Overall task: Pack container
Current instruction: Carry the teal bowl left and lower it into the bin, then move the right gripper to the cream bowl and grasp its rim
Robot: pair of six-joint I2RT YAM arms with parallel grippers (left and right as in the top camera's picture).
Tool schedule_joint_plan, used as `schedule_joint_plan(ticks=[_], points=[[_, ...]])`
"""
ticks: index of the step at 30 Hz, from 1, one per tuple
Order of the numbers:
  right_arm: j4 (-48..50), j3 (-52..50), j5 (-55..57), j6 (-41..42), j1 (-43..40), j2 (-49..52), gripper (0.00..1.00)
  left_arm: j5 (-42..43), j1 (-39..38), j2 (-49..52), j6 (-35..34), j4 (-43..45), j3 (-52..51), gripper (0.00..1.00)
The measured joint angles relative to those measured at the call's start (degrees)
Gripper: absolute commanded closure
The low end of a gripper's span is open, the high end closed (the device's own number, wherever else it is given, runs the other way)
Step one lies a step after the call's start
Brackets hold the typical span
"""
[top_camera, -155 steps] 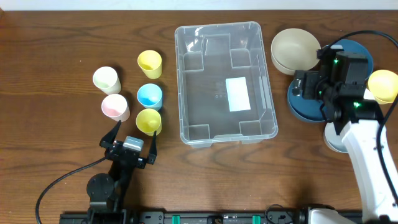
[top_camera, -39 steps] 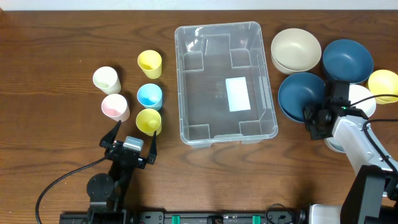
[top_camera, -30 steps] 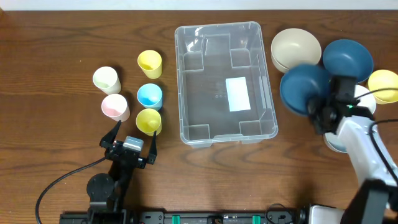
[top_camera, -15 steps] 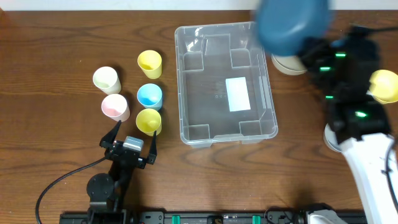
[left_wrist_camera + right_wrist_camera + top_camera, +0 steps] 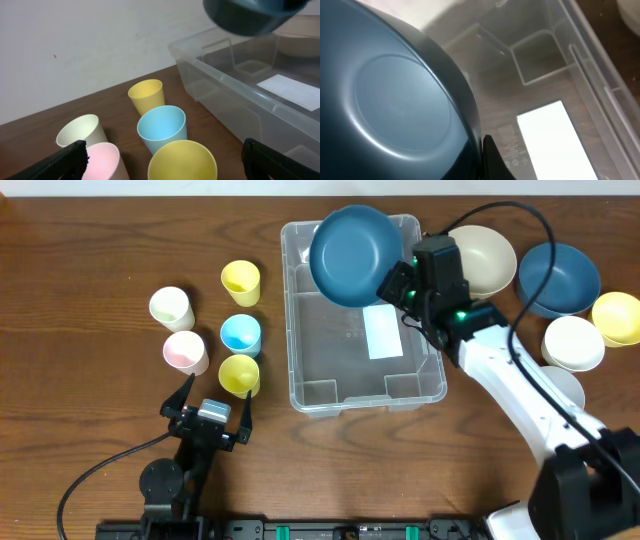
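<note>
Aloft, the right tool (image 5: 395, 280) pinches the rim of a dark blue bowl (image 5: 355, 242) and holds it in the air above the far end of the container (image 5: 293, 330). The container sits mid-desk (image 5: 100, 240), a white label (image 5: 382, 332) on its base. The left tool (image 5: 215, 394) stands spread wide, gripping nothing, near the desk's front edge, just beside a yellow cup (image 5: 238, 375).

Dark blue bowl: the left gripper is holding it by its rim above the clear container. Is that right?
Not quite: it is the right gripper that holds the dark blue bowl by its rim above the clear container, as the overhead view shows. The left gripper stands open by the cups.
</note>
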Motion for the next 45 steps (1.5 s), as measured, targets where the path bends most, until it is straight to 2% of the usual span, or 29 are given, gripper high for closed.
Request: schedule_joint_plan(ticks=[7, 12, 18, 27, 33, 36, 42, 45], points=[[0.35, 0.0, -0.39, 0.02, 0.0, 5.27, 0.98, 0.0, 0.0, 0.0, 0.0, 0.0, 0.0, 0.02], [0.28, -0.07, -0.5, 0.04, 0.0, 8.5, 0.91, 0.0, 0.0, 0.0, 0.0, 0.0, 0.0, 0.02], [0.35, -0.07, -0.79, 0.2, 0.0, 8.81, 0.69, 0.0, 0.0, 0.0, 0.0, 0.0, 0.0, 0.02], [0.81, -0.07, -0.87, 0.13, -0.02, 8.81, 0.58, 0.0, 0.0, 0.0, 0.0, 0.0, 0.0, 0.02], [0.07, 1.53, -1.09, -2.21, -1.11, 8.31, 0.33, 0.02, 0.0, 0.0, 0.0, 0.0, 0.0, 0.02], [-2.4, 3.98, -0.87, -3.5, -4.37, 6.01, 0.25, 0.0, 0.0, 0.0, 0.0, 0.0, 0.0, 0.02], [-10.36, 8.09, 1.57, -0.13, -18.86, -2.99, 0.24, 0.0, 0.0, 0.0, 0.0, 0.0, 0.0, 0.02], [-12.96, 8.63, 2.56, 2.32, -25.51, -4.17, 0.23, 0.0, 0.0, 0.0, 0.0, 0.0, 0.0, 0.02]])
